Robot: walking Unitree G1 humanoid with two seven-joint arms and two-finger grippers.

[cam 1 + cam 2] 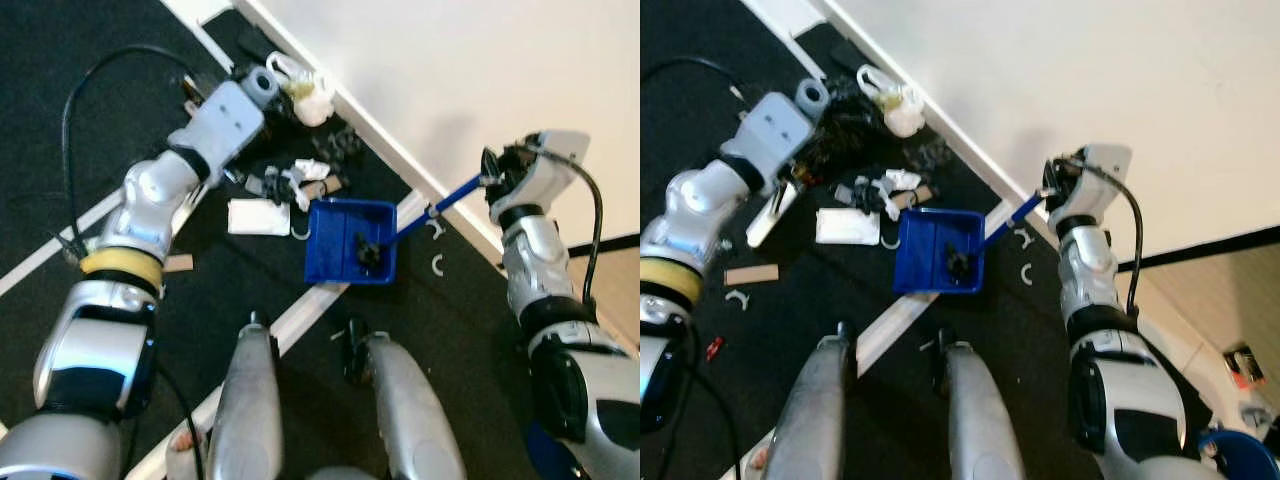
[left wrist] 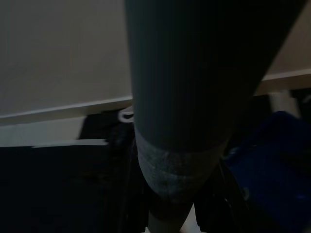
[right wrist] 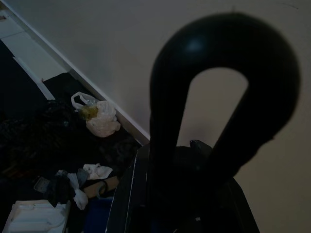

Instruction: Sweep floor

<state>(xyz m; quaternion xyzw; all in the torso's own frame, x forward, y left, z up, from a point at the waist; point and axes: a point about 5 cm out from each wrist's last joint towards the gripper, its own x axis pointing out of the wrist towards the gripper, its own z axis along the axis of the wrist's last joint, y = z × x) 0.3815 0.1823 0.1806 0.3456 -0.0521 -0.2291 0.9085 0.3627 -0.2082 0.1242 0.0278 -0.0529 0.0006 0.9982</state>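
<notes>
A blue dustpan (image 1: 335,228) lies flat on the black floor near the wall, with a dark scrap (image 1: 368,252) inside it. Its blue handle (image 1: 445,203) slants up to my right gripper (image 1: 492,178), which is shut on the black loop (image 3: 218,87) at the handle's end. My left arm reaches toward the wall, and the left gripper (image 1: 212,98) is shut on a thick grey broom handle (image 2: 180,121). A black plastic bag sits by the litter. Litter lies between broom and dustpan: a white bag (image 1: 306,95), a white paper (image 1: 258,217) and dark scraps (image 1: 300,182).
A white baseboard (image 1: 400,165) runs diagonally along the pale wall. A white strip (image 1: 300,315) crosses the floor under the dustpan. A cardboard piece (image 1: 180,263) and white hooks (image 1: 437,265) lie loose. My legs (image 1: 250,410) stand just behind the dustpan. A cable (image 1: 80,110) loops by the left arm.
</notes>
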